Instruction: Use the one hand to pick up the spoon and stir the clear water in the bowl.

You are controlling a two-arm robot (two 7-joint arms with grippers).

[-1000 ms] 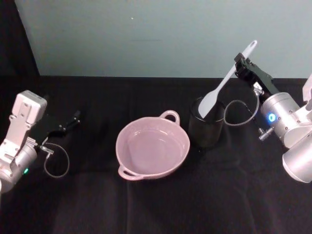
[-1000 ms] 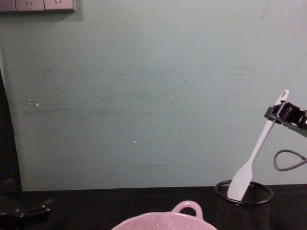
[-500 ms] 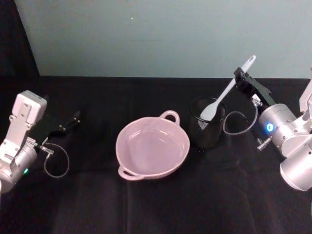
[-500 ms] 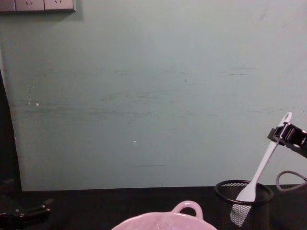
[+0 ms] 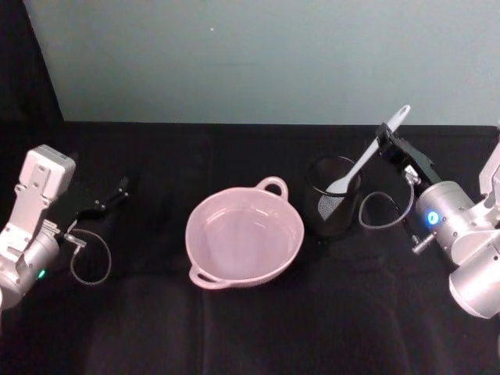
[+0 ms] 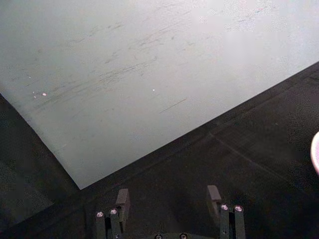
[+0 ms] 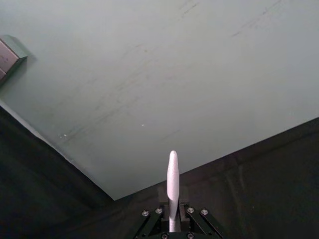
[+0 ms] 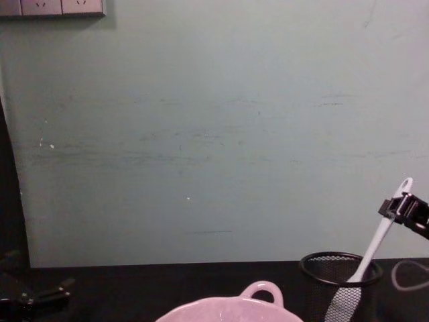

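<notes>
My right gripper (image 5: 384, 139) clenches the white spoon (image 5: 366, 153) near its handle end, its head inside the black mesh cup (image 5: 332, 205), right of the pink bowl (image 5: 244, 236). My left gripper (image 5: 121, 187) rests released, far left.

Bowl (image 5: 244, 238) top clear; mesh cup (image 5: 332, 205) just beside.

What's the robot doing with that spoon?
The right gripper is shut on the white spoon, holding it near the top of its handle. The spoon's flat end sits down inside the black mesh cup. The pink bowl of water sits beside the cup, already stirred. The left gripper rests far off on the left.
</notes>
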